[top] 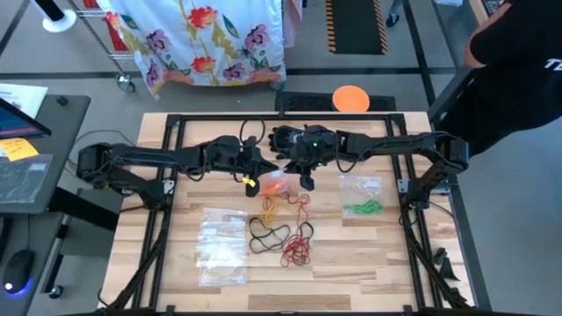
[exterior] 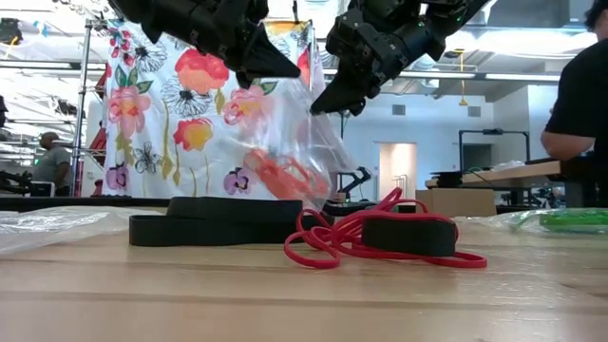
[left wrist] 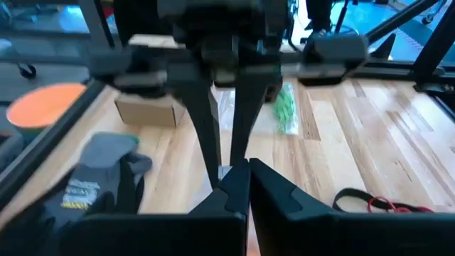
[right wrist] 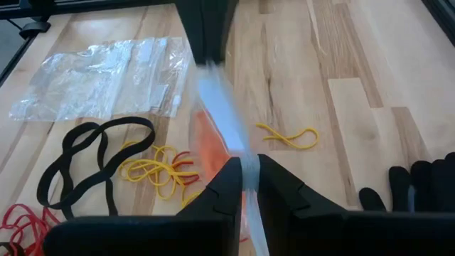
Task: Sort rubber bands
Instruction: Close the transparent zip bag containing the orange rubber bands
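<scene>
A clear plastic bag (exterior: 309,133) holding orange rubber bands (exterior: 285,176) hangs between my two grippers above the table's middle. My left gripper (exterior: 285,68) is shut on its top from the left, my right gripper (exterior: 323,103) shut on it from the right. In the high view the bag (top: 279,184) sits between both grippers. Loose on the wood lie yellow bands (top: 268,207), red bands (top: 297,250), black bands (top: 268,235) and one yellow band (right wrist: 288,135). My left gripper pinches the bag's upper edge (left wrist: 226,172) between its two fingers, slanting down from the table's left. The bag hangs below, lifted clear of the table. My right gripper pinches the bag's top strip (right wrist: 249,171) between its two fingers, slanting down from the right. The bag's body with the orange bands (right wrist: 210,139) hangs beyond the fingertips.
A bag of green bands (top: 362,207) lies right of the middle, and flat clear bags (top: 221,246) lie toward the near left. A black glove (right wrist: 419,188) rests at the far side near an orange disc (top: 351,98). A person (top: 518,61) stands at the far right corner.
</scene>
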Available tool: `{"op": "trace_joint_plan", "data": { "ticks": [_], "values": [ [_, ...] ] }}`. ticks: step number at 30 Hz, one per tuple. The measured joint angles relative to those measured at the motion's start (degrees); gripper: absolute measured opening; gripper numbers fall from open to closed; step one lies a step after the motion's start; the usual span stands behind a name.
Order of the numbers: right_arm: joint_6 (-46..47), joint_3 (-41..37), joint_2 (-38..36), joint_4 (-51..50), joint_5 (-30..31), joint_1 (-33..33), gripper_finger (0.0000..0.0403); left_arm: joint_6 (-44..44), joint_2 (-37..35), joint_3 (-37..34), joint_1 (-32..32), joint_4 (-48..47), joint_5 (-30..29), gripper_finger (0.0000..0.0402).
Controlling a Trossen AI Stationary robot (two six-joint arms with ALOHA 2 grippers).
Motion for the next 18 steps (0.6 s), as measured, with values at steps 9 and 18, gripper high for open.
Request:
{"op": "trace_joint_plan", "data": {
  "ticks": [9,18],
  "values": [
    [0.00,0.00,0.00,-0.02,0.02,-0.02,0.0038,1.53,-7.76,0.00,-0.02,-7.77,-3.66,0.0000],
    [0.04,-0.15,0.08,-0.76,0.15,-0.04,0.0038,2.51,-15.98,0.00,0.00,-14.01,-8.99,0.0000]
  ]
}}
